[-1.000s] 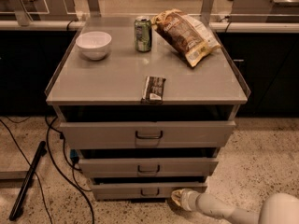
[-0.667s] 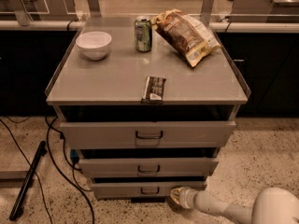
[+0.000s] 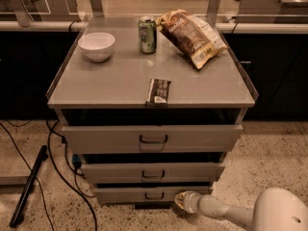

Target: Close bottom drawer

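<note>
jaws by the bottom drawer [image 3: 120, 195], right of its handle [image 3: 154, 195]; openness unclear.

Dim amber light; shadowy claw [image 3: 181, 201] bottom-right

The arm [image 3: 226, 211] stretches low and leftward from the right, pincer [image 3: 181, 200] at its tip

Low gripper [image 3: 181, 201] at right end of the bottom drawer [image 3: 120, 195] front
</note>
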Controlling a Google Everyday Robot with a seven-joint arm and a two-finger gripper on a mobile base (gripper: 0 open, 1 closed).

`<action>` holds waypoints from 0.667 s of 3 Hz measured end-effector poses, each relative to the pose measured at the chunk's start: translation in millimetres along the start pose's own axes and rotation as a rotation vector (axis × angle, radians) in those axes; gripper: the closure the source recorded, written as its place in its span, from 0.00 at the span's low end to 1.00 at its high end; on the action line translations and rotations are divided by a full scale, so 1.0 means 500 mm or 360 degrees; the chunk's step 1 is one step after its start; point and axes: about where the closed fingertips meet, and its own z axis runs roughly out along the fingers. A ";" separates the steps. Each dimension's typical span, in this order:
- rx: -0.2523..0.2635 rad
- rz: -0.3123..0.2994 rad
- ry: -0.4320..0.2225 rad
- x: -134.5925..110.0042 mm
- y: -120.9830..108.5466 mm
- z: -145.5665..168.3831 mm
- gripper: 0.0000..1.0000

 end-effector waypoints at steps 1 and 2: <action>0.0000 0.0000 0.0000 0.000 0.000 0.000 1.00; -0.0126 0.0091 -0.0059 0.013 0.041 -0.056 1.00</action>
